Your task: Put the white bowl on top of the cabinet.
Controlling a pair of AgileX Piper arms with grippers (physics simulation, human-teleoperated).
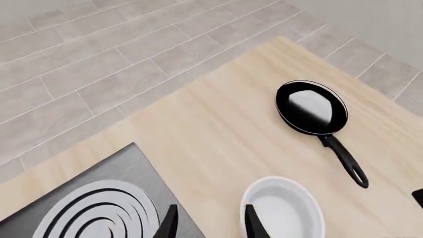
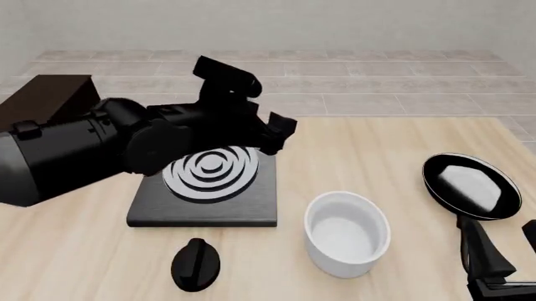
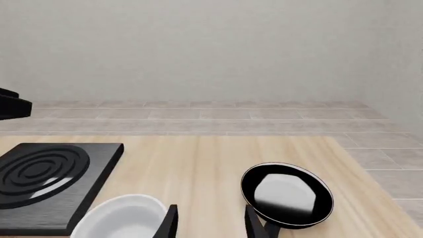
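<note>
The white bowl stands upright on the table, right of the stove and nearer the front edge. It also shows in the left wrist view and the right wrist view. The dark brown cabinet sits at the far left, partly behind my left arm. My left gripper hovers open over the stove's right edge, apart from the bowl; its fingers are empty. My right gripper is open and empty at the front right, beside the pan's handle.
A black stove slab with white rings lies left of the bowl. A black frying pan lies at the right, its handle pointing toward the front. A small black knob-like object sits near the front edge.
</note>
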